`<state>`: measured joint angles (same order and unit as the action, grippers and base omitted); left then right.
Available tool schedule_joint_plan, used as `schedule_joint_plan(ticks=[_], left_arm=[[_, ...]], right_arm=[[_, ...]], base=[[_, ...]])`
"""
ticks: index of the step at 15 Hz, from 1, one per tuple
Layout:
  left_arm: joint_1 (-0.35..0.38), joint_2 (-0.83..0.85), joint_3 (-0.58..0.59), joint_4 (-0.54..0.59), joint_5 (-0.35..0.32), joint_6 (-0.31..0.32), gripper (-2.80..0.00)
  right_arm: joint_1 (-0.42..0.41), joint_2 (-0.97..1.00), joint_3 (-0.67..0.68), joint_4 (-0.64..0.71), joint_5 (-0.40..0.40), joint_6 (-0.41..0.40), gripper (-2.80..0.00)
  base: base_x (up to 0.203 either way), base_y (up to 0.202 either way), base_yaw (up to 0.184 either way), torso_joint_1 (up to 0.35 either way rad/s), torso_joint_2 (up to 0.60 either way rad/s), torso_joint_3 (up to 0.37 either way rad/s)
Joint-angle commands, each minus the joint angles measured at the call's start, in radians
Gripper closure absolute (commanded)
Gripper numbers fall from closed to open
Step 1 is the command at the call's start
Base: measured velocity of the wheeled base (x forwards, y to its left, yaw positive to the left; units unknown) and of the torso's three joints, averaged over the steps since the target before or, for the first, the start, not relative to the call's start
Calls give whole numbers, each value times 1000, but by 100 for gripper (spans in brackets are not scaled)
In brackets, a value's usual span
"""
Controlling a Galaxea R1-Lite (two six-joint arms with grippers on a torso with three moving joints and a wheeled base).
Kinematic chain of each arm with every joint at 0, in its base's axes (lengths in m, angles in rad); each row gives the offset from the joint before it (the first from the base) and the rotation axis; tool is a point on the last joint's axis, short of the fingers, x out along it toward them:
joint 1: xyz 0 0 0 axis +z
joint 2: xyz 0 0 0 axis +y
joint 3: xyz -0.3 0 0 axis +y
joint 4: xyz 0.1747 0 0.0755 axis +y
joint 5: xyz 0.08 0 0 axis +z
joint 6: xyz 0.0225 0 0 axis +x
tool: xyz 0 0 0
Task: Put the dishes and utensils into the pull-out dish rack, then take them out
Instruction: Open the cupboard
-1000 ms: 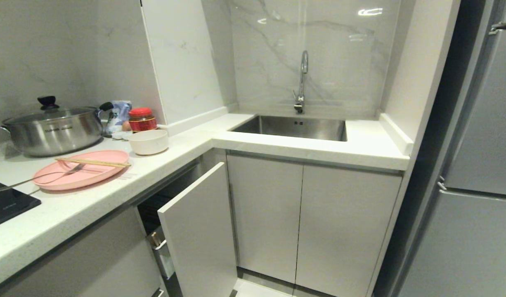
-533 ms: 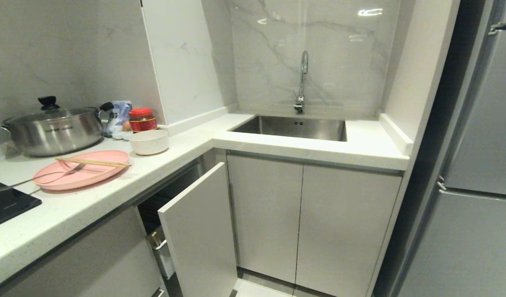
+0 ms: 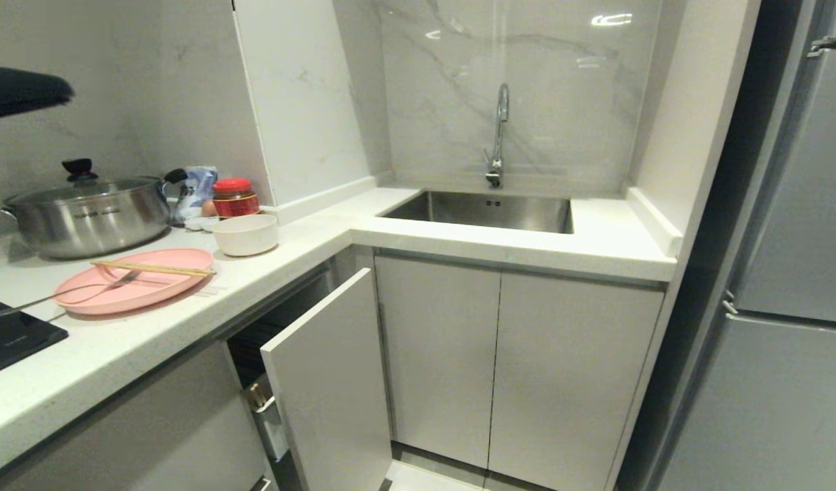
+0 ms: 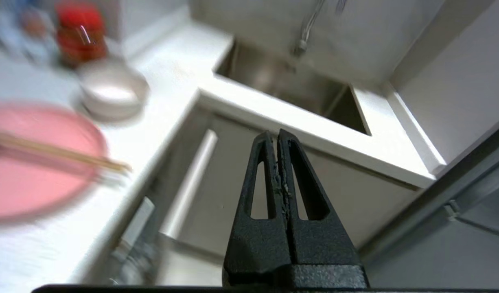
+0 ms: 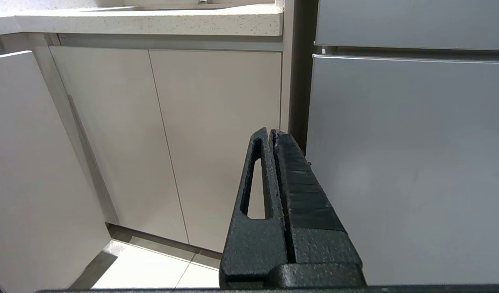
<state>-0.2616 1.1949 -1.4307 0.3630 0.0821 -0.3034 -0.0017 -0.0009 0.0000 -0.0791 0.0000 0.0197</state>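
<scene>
Your light wooden chopsticks (image 3: 153, 269) lie crosswise over the flat pale-pink round plate (image 3: 135, 286), tips pointing frame-right; your left gripper (image 4: 277, 136) (empty) is pressed closed.

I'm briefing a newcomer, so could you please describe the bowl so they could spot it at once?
Find the steel sink, then follow the white countertop leftward round the corner. The bowl sits there in front of a red-lidded jar, beside the pink plate; it alone is small, deep and off-white.
</scene>
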Motion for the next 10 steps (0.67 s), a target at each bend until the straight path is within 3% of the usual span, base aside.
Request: schedule_joint_plan(ticks=[1, 3, 5, 10], left_arm=[[-118, 181, -24, 14, 162, -118, 0], [-153, 285, -31, 28, 271, -194, 0], [-160, 370, -41, 35, 325, -229, 0], [-113, 559, -64, 24, 360, -281, 0]], right_arm=[[0, 1, 26, -1, 0, 0, 0], [0, 1, 26, -1, 0, 0, 0], [0, 1, 26, -1, 0, 0, 0], [0, 1, 26, -1, 0, 0, 0]], base=[[0, 0, 0, 0, 0, 0], [0, 0, 0, 0, 0, 0], [0, 0, 0, 0, 0, 0], [0, 0, 0, 0, 0, 0]])
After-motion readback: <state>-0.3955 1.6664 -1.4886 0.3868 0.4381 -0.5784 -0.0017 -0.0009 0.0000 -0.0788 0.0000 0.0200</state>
